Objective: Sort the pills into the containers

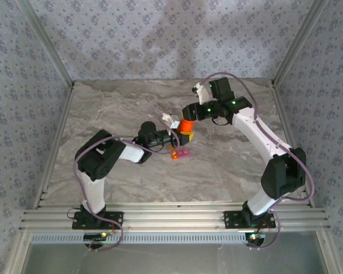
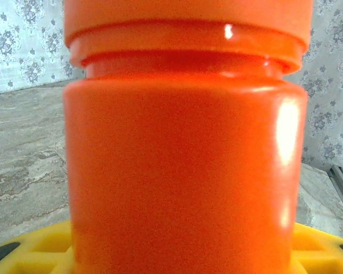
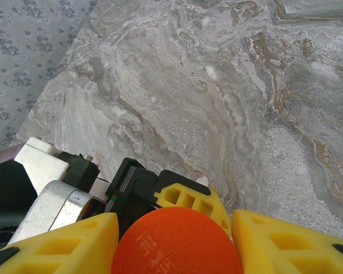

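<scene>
The two tiny joined containers lie on the table, the orange box [image 1: 175, 153] beside the pink box [image 1: 184, 153], just in front of both grippers. An opaque orange bottle [image 1: 186, 126] stands upright above them. My left gripper [image 1: 182, 136] is shut on the bottle's body [image 2: 183, 171], with its yellow fingers [image 2: 34, 251] low at either side. My right gripper [image 1: 188, 118] comes from the right at the bottle's cap [image 3: 177, 242], and its yellow fingers [image 3: 63, 242] sit open at the cap's two sides. I cannot make out any pills.
The marble table [image 1: 120, 108] stretches out around the arms, with patterned walls at the back and sides. A metal rail [image 1: 171, 220] runs along the near edge by the arm bases. The left gripper's black and white body [image 3: 51, 182] sits close under the right wrist camera.
</scene>
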Controlling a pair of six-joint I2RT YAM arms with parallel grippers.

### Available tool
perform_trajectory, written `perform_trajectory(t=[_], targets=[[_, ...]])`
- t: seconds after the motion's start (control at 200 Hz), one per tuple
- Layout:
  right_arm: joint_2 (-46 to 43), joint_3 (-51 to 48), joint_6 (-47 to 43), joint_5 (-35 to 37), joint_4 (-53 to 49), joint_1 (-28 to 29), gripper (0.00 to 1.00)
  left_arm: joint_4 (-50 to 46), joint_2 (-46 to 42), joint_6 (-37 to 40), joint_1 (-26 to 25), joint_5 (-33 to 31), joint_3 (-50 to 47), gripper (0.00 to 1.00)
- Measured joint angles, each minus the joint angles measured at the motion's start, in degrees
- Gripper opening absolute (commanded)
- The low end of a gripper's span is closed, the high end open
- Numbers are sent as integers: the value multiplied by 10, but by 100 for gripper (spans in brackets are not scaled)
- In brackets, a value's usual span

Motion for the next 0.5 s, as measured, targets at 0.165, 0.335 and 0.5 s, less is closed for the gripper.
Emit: perform_trajectory(t=[0.165,0.335,0.5], targets=[[-14,-41,37,17,42,2,50,-23,0,0,0,2,0,0],[-57,-116,123,86,120,22,52,-40,0,5,-2,5,0,0],[-76,-158,183,142,173,40,52,-51,0,5,-2,8,0,0]])
